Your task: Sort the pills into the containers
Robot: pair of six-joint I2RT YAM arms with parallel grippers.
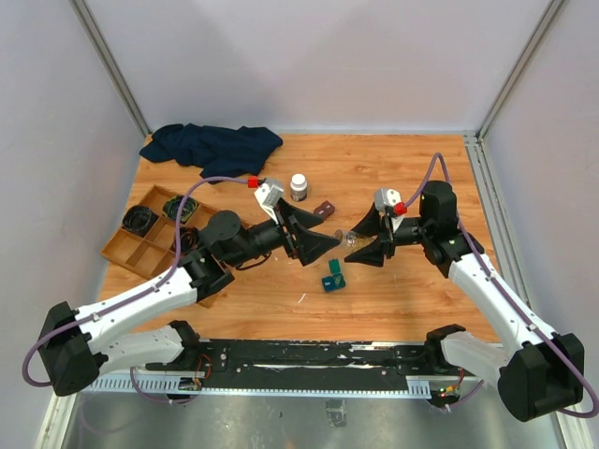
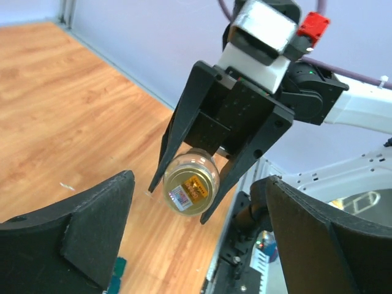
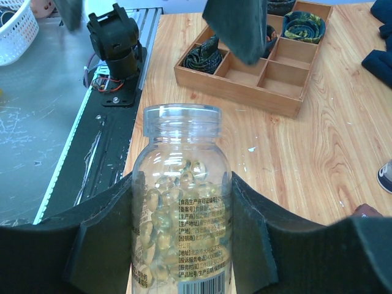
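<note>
My right gripper (image 3: 182,205) is shut on a clear pill bottle (image 3: 180,184) with a clear cap, full of pale yellow pills (image 3: 153,208). In the top view it (image 1: 372,239) holds that bottle (image 1: 351,238) level above the table, mouth toward the left arm. My left gripper (image 2: 196,245) is open, its fingers wide apart around the end of the bottle (image 2: 190,187). The teal container (image 1: 333,278) lies on the table just below both grippers, and a corner of it (image 2: 116,272) shows in the left wrist view.
A wooden compartment tray (image 1: 140,245) with dark rolled items sits at the left. A white-capped bottle (image 1: 299,187) and a small brown object (image 1: 324,210) stand behind the grippers. Dark blue cloth (image 1: 211,145) lies at the back left. A black rail (image 1: 309,354) runs along the near edge.
</note>
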